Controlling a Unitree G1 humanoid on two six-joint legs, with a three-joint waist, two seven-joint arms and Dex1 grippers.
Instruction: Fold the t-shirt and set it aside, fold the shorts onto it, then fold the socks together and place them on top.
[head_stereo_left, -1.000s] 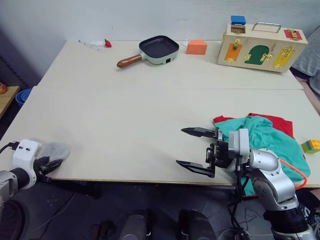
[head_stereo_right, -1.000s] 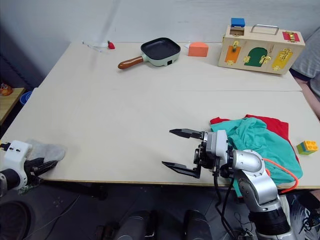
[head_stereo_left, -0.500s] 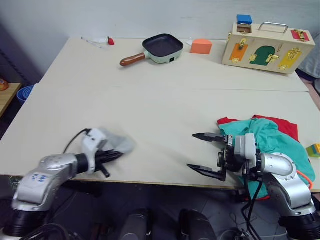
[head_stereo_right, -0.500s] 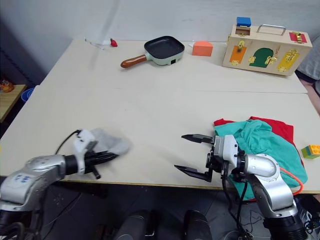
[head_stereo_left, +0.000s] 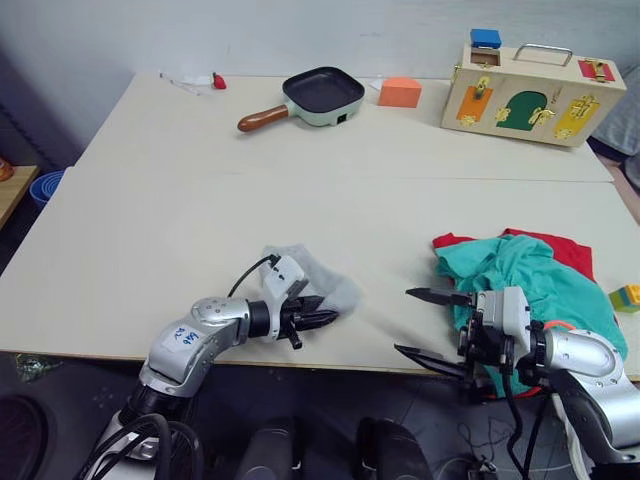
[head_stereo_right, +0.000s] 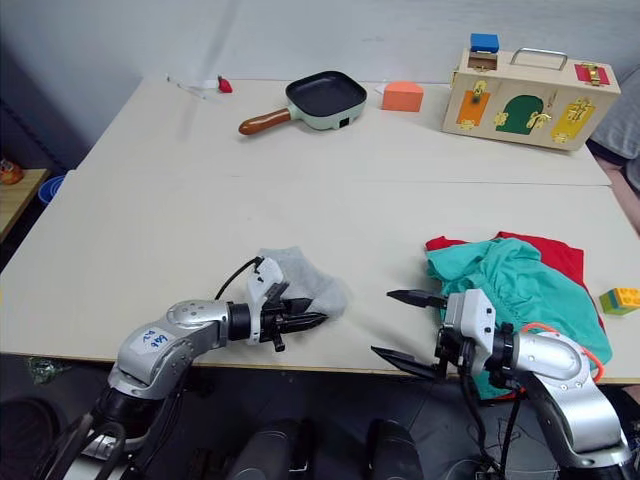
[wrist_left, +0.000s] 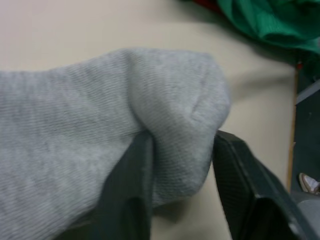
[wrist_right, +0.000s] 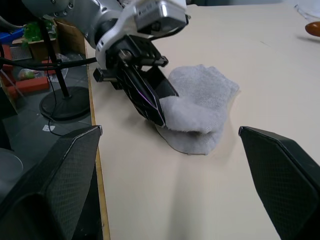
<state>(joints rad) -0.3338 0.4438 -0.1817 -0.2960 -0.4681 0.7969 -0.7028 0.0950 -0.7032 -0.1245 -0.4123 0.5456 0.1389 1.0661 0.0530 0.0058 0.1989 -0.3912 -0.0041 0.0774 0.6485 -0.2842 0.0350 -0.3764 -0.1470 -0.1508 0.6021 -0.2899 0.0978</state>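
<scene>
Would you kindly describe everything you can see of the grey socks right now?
The socks look like light grey, soft ribbed knit, bunched into one small rumpled bundle, so separate socks cannot be told apart. The bundle lies on the pale table, near its front edge, left of the teal and red clothes pile and apart from it. The left claw is shut on the bundle's near end, its black fingers pinching a fold. The right claw hangs open to the right, not touching.

Your teal-green cloth shorts (head_stereo_left: 520, 275) cover most of the bright red t-shirt (head_stereo_left: 558, 248); the yellow-green toy block (head_stereo_left: 626, 297) is cut by the frame edge.
</scene>
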